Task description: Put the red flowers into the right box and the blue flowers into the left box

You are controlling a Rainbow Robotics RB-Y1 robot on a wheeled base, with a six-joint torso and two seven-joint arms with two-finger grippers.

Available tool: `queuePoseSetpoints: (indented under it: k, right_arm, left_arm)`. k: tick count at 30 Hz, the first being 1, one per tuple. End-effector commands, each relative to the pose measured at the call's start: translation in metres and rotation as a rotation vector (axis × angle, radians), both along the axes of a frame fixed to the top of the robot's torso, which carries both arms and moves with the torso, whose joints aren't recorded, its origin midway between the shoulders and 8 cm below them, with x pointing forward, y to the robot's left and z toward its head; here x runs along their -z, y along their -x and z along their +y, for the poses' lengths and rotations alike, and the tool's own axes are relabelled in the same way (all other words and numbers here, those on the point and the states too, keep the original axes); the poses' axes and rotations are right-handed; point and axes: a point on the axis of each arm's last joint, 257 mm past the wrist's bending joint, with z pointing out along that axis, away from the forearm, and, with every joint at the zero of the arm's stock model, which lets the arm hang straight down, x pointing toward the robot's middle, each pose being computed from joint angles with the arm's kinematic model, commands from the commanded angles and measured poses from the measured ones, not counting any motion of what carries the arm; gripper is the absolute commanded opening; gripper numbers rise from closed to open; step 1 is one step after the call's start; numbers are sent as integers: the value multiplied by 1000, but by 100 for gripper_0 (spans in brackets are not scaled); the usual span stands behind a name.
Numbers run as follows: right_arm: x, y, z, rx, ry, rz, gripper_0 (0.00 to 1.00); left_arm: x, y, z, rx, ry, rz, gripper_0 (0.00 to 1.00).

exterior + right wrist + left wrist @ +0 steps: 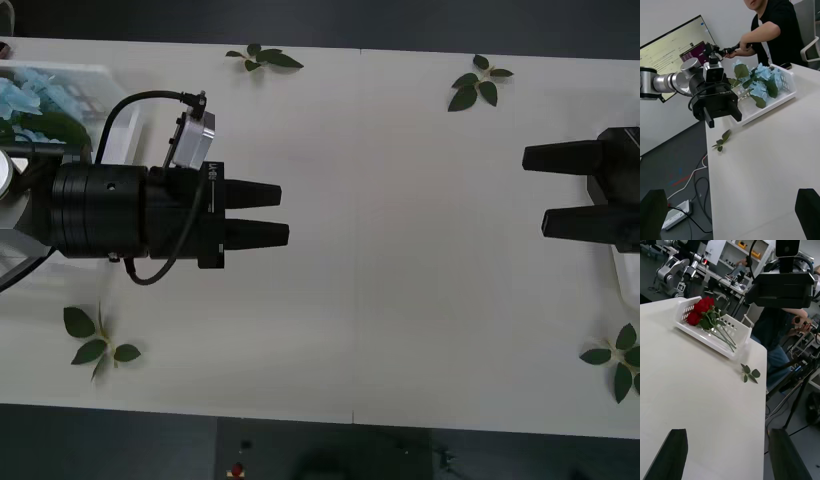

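Hovering left gripper (283, 214), fingers released | right gripper (545, 190) released | table (400, 280) edges: boxes

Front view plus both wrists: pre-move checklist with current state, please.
1. Red flowers in the right box: ok.
2. Blue flowers in the left box: ok.
3. Left gripper open and holding nothing: ok.
4. Right gripper open and holding nothing: ok.
5. Loose items on the table are leaf sprigs, not flowers: ok.
6. Exact count of blue flowers in the box: cannot tell.
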Motion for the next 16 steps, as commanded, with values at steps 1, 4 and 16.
queuePoseSetpoints:
  k: [1,4,16]
  right_arm:
    - [-5,9,7,-35,0,-41,100]
    - [-5,9,7,-35,0,-41,100]
    - [-5,9,7,-35,0,-41,100]
  left_arm:
    - [-4,5,-6,7,44,-10,62]
    - [-4,6,-7,7,47,-8,62]
    - [-4,6,-7,7,47,-8,62]
